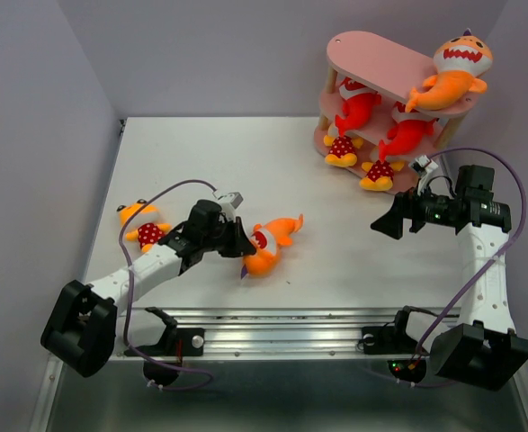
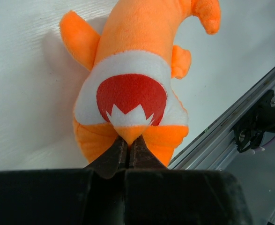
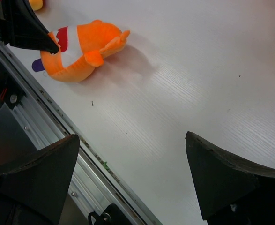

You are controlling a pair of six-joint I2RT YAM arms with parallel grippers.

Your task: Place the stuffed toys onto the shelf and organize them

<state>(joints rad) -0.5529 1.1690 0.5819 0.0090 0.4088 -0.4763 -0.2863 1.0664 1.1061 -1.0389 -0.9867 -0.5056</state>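
Left tool (image 2: 128, 146) clamped tight on the orange shark (image 2: 137, 56) by its snout — right tool (image 3: 131, 138) wide apart, empty, above the surface (image 3: 198, 70).

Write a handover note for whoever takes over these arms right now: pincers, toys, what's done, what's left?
Left pincer: shut on the snout of an orange shark lying on the table.
Right pincer: open, empty, near the shelf.
Done: five toys on the shelf: top shark, two red sharks below, two small figures lowest.
Left: the gripped shark, plus one lone figure at the table's left.
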